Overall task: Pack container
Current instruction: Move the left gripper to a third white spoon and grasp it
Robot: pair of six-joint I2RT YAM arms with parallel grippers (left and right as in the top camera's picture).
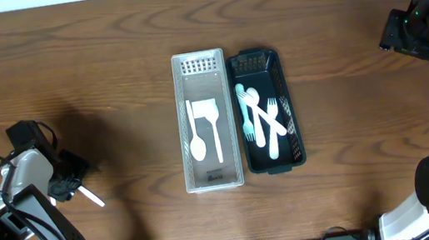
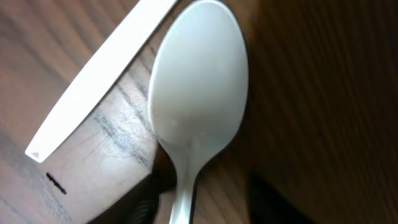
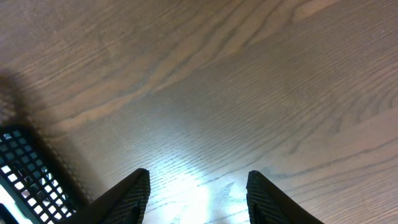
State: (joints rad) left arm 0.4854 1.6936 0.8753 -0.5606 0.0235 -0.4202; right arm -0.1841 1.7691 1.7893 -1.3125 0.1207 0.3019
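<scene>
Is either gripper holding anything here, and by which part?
The left gripper is not yet holding anything, but is closing to hold a white plastic spoon by its handle, just below the bowl. The right gripper is open and holds nothing.

The table is dark brown wood with wavy grain. At the left gripper, a glossy white spoon and a flat white utensil handle. The basket nearer it is white, grid-perforated. The one nearer the right gripper is dark green-black mesh with white cutlery. That gripper's fingers are black.
</scene>
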